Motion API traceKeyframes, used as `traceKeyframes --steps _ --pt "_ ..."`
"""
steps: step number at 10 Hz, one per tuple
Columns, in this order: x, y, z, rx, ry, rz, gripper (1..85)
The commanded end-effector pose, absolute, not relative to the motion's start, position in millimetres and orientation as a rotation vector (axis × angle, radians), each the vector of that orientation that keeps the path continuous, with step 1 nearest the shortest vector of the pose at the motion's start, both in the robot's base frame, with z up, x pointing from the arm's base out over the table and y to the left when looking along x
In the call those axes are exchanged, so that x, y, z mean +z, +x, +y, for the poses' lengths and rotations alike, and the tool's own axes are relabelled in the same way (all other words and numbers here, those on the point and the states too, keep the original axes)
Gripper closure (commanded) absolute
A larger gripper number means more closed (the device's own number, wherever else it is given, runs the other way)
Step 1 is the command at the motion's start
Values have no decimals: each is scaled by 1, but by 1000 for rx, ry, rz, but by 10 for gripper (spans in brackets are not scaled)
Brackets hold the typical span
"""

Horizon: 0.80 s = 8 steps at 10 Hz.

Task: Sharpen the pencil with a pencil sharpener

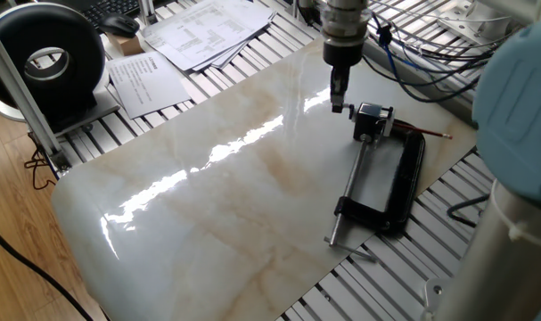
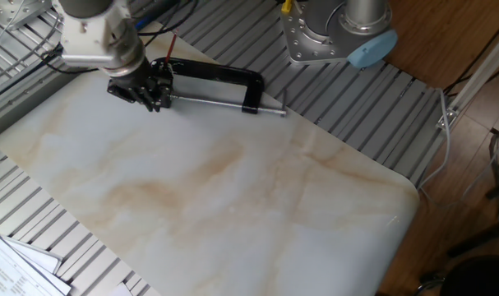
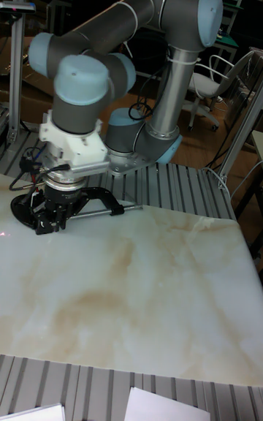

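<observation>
**A:** At the far edge of the marble slab [image 1: 208, 196], the gripper [image 1: 338, 100] hangs just beside the pencil sharpener [image 1: 371, 119]; where exactly is the pencil?

**B:** The pencil [image 1: 422, 131] lies beyond the sharpener, a thin red-brown stick running along the back of the black clamp [image 1: 399, 183]; its far end points toward the slab's edge; in the other fixed view a short red length of it [image 2: 168, 47] shows above the clamp frame [image 2: 220, 76]. Whether its near end sits in the sharpener I cannot tell.

**A:** And the fingers; wide or narrow?

**B:** Narrow, as far as one fixed view shows, with the sharpener's crank handle between them; the other fixed view only gives a dark cluster at the gripper [image 2: 148, 89], so I would not swear to the gap.

**A:** How will the pencil handle?

**B:** My guess is light, stiff and slim; smooth enough to roll or twist between the pads; the point would snap if pushed off axis. I would take it around the middle of the shaft, well clear of the tip, square across its length.

**A:** The sharpener?

**B:** Small and boxy, held at the clamp's screw rod [image 1: 350, 192], so it probably stays put; the clamp itself lies loose on the slab and may slide under a push.
</observation>
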State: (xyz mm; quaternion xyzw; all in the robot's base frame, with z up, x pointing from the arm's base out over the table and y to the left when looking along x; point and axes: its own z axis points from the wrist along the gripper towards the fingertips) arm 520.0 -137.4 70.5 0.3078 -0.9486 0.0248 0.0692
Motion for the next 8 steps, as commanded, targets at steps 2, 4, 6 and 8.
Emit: traceKeyframes --steps 2,4,6,8 --pt "74 525 -122 -31 930 -2900 843" --pt "58 527 -143 -85 984 -2934 843" --pt "58 527 -144 -77 973 -2933 843" --pt "62 530 -141 -63 979 -2929 843"
